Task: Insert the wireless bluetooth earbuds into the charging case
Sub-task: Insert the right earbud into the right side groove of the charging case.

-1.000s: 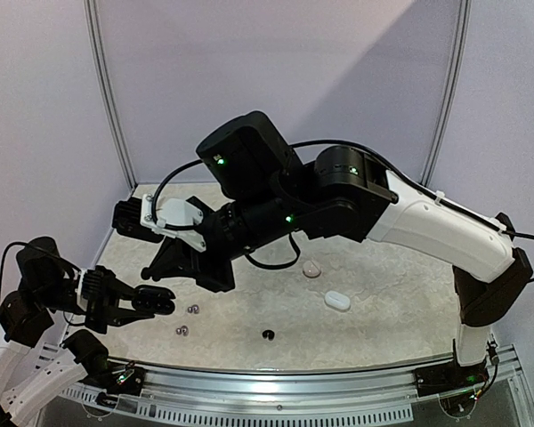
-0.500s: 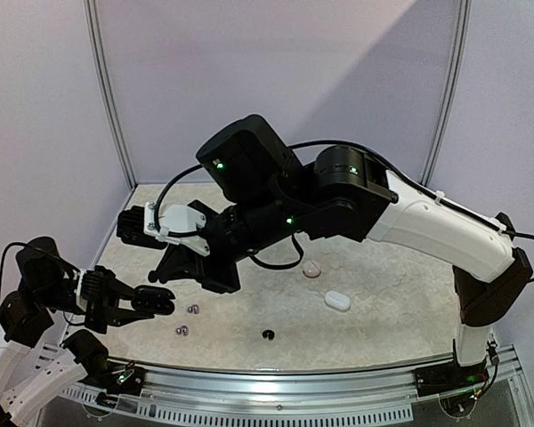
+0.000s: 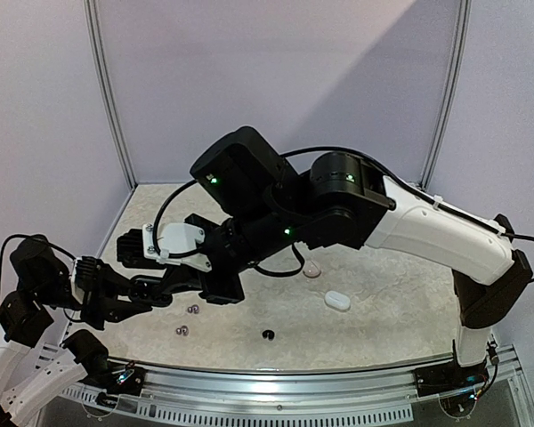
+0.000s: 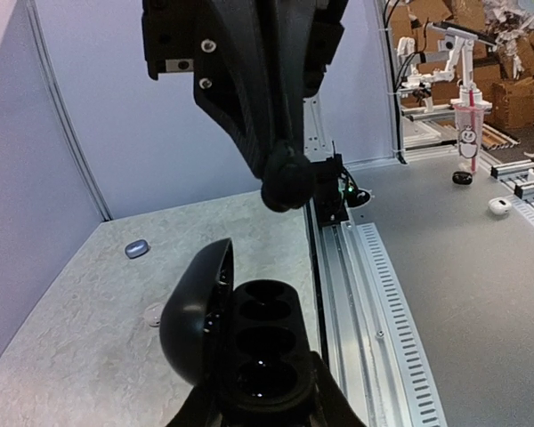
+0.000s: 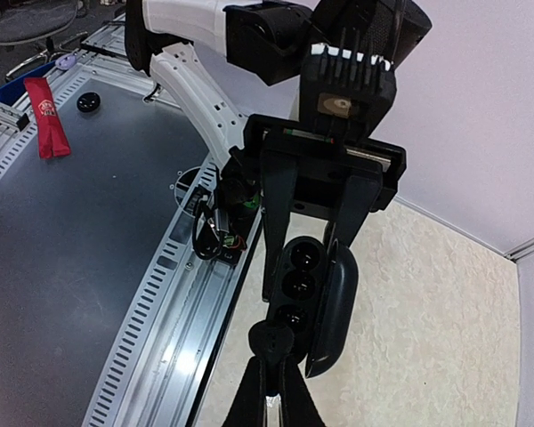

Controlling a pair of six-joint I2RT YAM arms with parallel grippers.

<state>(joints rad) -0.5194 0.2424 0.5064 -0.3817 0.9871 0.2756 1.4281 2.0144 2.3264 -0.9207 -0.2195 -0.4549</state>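
The work surface was a pale, marbled table (image 3: 400, 311) enclosed by lavender walls, with a slotted metal rail (image 3: 276, 378) along its near edge.

The left gripper (image 3: 151, 292) was closed on the sides of the charging case (image 4: 258, 342); the case was black, held clear of the table at the left side of the workspace; its lid (image 4: 194, 307) stood open to one side, exposing a row of round wells (image 4: 265, 342).

The right arm (image 3: 427, 227) reached across the table from the right; the right gripper (image 5: 271, 356) had its fingers pressed together on a black earbud (image 5: 271, 340), pinched at the very tips.

In the left wrist view the black earbud (image 4: 287, 185) hung above the far end of the open case, with bare table visible between the two; it was not in contact with the case. In the right wrist view the earbud lay in line with the row of wells, just short of the nearest one.

Other earbuds lay on the table in front of the case: two grey earbuds (image 3: 194, 310) (image 3: 182, 330) close together; a loose black earbud (image 3: 268, 334) further right. A white oval case (image 3: 337, 301) lay closed, well apart from both grippers.
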